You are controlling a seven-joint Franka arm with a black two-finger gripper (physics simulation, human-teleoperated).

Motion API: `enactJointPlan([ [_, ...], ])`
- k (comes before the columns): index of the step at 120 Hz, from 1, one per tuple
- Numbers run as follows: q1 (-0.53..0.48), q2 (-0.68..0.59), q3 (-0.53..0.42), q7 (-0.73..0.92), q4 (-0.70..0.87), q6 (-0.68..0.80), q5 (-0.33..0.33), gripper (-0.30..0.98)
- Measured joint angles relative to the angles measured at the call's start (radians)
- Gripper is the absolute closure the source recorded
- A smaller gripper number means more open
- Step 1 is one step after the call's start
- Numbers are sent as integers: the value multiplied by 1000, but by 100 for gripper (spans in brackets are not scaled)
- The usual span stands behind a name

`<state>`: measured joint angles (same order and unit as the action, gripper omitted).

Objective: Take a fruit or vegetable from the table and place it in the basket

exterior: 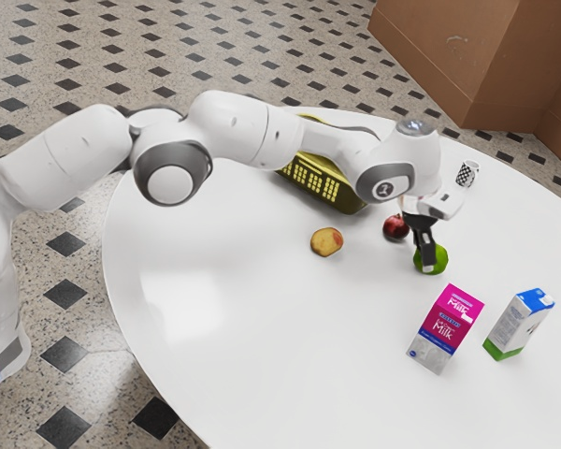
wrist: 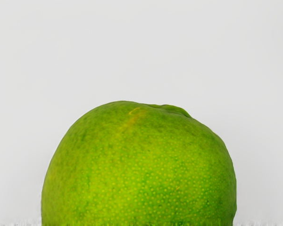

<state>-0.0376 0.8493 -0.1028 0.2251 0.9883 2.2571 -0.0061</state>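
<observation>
My black gripper (exterior: 425, 248) points down at the green lime (exterior: 437, 261) in the exterior view, overlapping its left part. In the wrist view the lime (wrist: 141, 165) looms large at the lower edge, close under the hand. A dark red fruit (exterior: 394, 227) lies just beside the gripper, toward the exterior view's left. Farther that way is a yellowish fruit (exterior: 325, 242) with a reddish patch. The olive-yellow basket (exterior: 309, 181) stands behind the fruits, partly hidden by the arm.
A pink milk carton (exterior: 446, 327) and a white carton with a blue top (exterior: 519, 324) occupy the exterior view's lower right. A checkered cup (exterior: 466, 174) stands near the far edge of the round white table (exterior: 252, 327).
</observation>
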Motion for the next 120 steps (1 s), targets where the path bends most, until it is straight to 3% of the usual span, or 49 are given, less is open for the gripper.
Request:
enactJointPlan([
  [56, 3, 31, -1, 3, -54, 11, 3, 4],
  [100, 4, 39, 3, -6, -54, 22, 14, 35],
  [120, 3, 26, 8, -22, -72, -61, 51, 42],
])
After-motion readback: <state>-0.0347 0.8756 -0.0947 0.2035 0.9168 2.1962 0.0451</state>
